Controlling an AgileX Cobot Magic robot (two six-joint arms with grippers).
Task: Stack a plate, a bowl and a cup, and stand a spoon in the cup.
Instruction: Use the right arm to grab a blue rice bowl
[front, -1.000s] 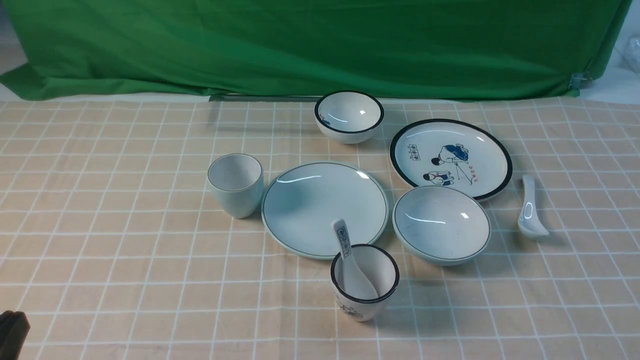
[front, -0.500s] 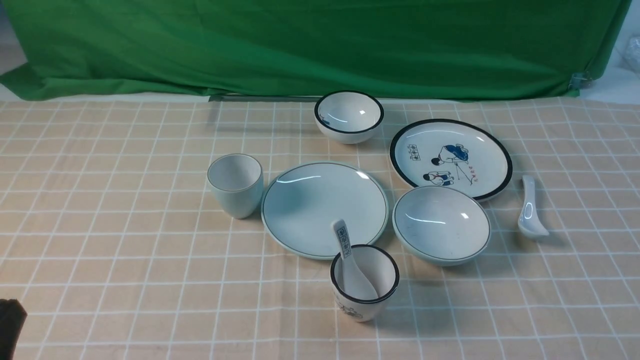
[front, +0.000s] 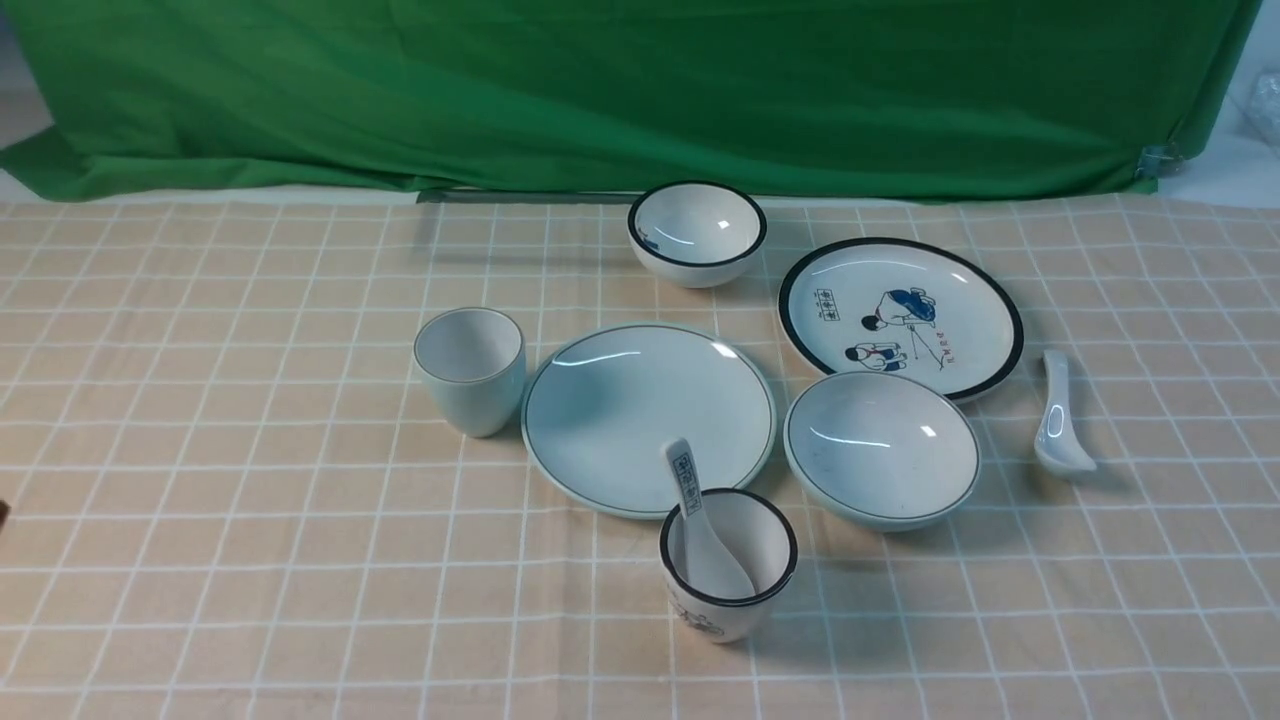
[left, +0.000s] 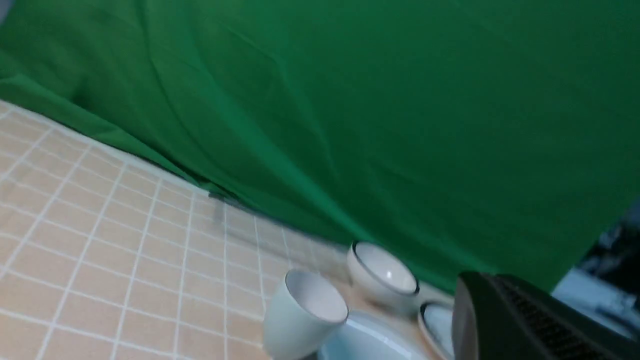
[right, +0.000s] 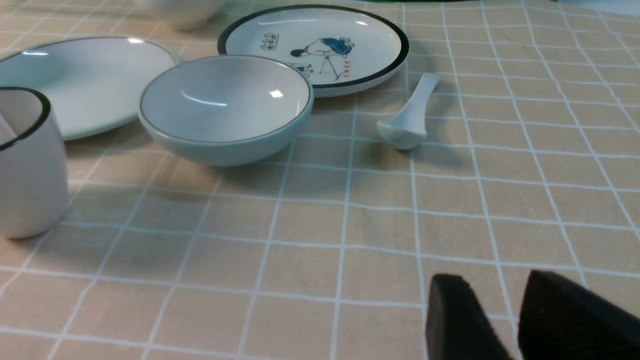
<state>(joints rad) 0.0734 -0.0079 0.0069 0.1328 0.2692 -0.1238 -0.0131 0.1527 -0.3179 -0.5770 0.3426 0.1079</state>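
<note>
Nothing stacked yet, so I'd call this the opening reach: the right gripper (right: 502, 290) hangs low with jaws parted and empty, the bowl (right: 225, 100) well ahead of it beside the plate (right: 85, 80) (left gripper (left: 505, 320) clenched shut, cup (left: 302, 312) ahead of it), and next it needs a rim pinch.

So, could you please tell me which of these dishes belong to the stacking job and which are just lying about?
For the job: plain blue-green plate; wide blue-green bowl; plain blue-green cup; plain white spoon.
Lying about: black-rimmed bowl; cartoon plate; black-rimmed cup; blue-printed spoon.
</note>
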